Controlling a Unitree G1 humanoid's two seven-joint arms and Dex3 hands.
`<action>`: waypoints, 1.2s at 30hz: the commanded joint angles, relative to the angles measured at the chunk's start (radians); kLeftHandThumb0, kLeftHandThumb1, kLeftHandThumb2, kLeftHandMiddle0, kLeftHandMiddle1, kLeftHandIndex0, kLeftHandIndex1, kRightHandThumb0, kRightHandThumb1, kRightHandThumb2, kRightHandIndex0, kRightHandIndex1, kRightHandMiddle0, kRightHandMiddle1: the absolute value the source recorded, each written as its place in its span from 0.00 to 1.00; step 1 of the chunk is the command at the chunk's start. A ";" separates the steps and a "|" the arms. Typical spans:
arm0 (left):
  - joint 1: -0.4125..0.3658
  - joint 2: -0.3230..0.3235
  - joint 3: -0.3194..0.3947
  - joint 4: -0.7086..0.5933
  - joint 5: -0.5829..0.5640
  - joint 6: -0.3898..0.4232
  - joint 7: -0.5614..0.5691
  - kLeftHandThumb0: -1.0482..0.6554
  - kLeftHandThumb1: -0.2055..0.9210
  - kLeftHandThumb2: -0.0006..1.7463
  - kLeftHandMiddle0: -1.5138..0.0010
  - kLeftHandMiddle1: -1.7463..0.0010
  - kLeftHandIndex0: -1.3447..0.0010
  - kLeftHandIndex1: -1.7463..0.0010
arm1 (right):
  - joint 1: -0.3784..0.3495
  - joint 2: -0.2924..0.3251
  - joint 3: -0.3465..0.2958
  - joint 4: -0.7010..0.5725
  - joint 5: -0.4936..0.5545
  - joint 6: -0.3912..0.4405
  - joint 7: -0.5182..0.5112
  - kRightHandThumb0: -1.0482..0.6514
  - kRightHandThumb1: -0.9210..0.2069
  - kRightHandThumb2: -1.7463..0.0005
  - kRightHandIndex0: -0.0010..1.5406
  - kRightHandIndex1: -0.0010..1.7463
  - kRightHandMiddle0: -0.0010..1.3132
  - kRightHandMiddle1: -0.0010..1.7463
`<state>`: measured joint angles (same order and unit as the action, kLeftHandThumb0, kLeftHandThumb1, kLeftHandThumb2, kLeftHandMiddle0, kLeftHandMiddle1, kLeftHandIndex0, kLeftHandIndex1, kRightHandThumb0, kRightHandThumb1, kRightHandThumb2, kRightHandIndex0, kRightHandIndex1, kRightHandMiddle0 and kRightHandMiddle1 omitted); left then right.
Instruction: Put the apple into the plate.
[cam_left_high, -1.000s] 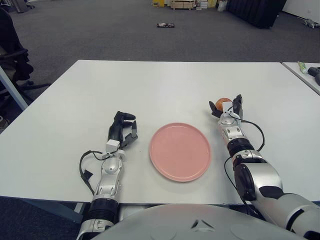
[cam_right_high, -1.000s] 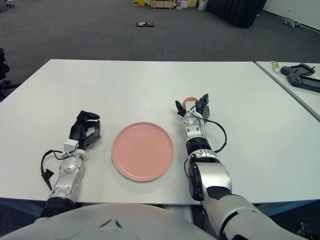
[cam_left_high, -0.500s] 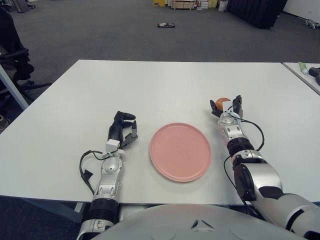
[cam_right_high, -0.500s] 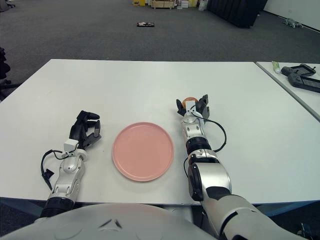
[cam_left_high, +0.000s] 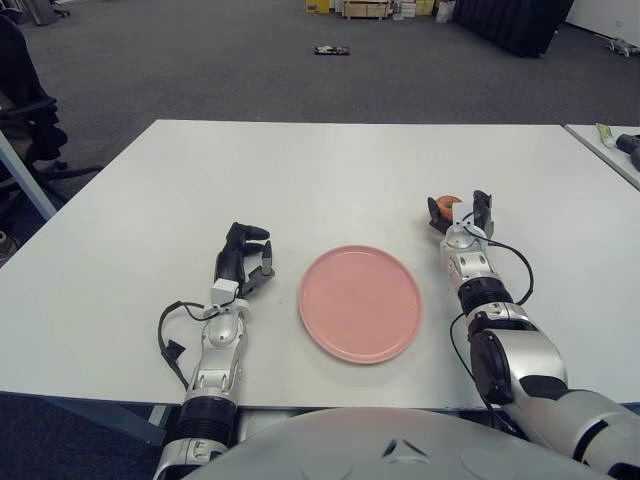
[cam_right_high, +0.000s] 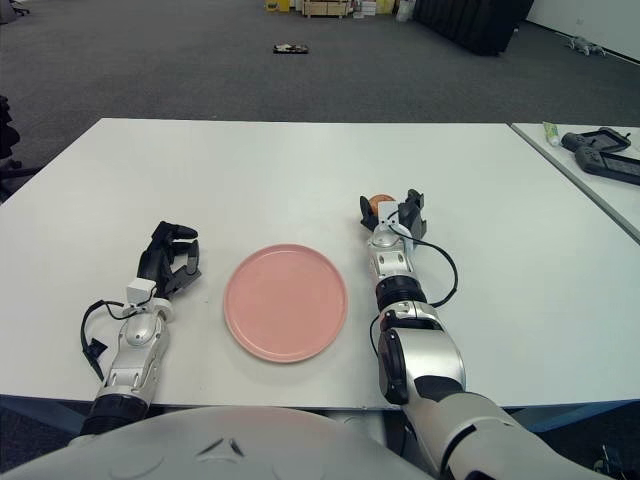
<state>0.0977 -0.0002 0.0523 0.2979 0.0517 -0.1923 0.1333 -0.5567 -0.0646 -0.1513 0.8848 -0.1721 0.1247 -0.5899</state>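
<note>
A small orange-red apple (cam_left_high: 445, 204) sits on the white table (cam_left_high: 330, 170), to the right of and a little beyond the pink plate (cam_left_high: 360, 302). The plate lies empty near the table's front middle. My right hand (cam_left_high: 460, 212) stands right at the near side of the apple, with its fingers (cam_left_high: 483, 204) spread on either side of it; the apple still rests on the table. My left hand (cam_left_high: 245, 258) rests on the table left of the plate, fingers curled, holding nothing.
A second table at the right carries a green tube (cam_right_high: 551, 130) and a black device (cam_right_high: 603, 152). An office chair (cam_left_high: 25, 110) stands off the table's left side. Grey carpet floor lies beyond the far edge.
My right hand has shifted slightly to the right and forward by the apple. The apple, the plate and the left hand have barely moved.
</note>
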 joint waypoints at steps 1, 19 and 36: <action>0.023 0.003 0.010 0.035 0.006 0.023 0.013 0.39 0.77 0.51 0.61 0.00 0.74 0.00 | 0.025 0.013 -0.007 0.015 0.026 0.003 0.003 0.23 0.39 0.47 0.00 0.54 0.00 0.58; 0.009 0.004 0.020 0.070 -0.006 -0.005 0.007 0.38 0.71 0.56 0.61 0.00 0.71 0.00 | 0.058 0.005 0.022 -0.001 -0.024 -0.121 -0.098 0.34 0.48 0.30 0.36 0.99 0.40 1.00; 0.010 -0.005 0.036 0.069 -0.017 -0.012 0.011 0.38 0.72 0.55 0.60 0.00 0.71 0.00 | 0.146 0.043 0.032 -0.246 -0.034 -0.234 -0.174 0.32 0.59 0.20 0.71 1.00 0.50 1.00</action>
<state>0.0841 -0.0041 0.0759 0.3274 0.0432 -0.2269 0.1385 -0.4240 -0.0303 -0.1243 0.7031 -0.2020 -0.0980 -0.7615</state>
